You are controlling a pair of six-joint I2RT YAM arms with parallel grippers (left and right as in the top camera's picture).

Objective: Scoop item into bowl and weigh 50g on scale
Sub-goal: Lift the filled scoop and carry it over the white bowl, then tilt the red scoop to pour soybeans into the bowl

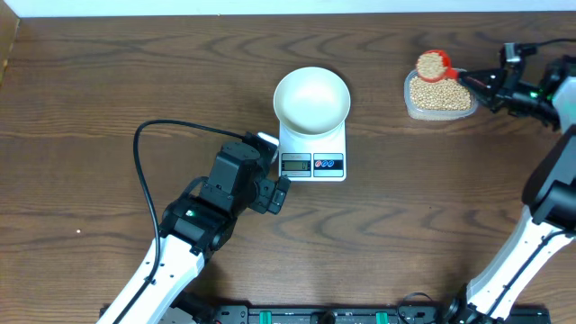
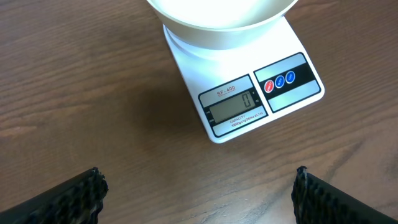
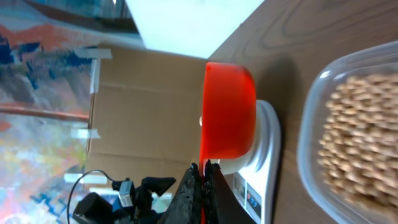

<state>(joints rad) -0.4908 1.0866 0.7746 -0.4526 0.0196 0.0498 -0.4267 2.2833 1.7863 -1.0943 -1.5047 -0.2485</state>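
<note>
Dark wood table (image 1: pixel 90 108) bore the scale (image 1: pixel 324 165), with the bowl (image 1: pixel 311 99) on it. Left gripper (image 2: pixel 198 180) stood spread near the scale. Right gripper (image 3: pixel 203 177) pinched a bean-filled scoop (image 3: pixel 229 112) by its handle, over the tub (image 1: pixel 410 106) of beans (image 1: pixel 441 93).

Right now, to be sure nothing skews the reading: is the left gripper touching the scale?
Apart. The left wrist view shows bare table between the left gripper and the scale.
</note>
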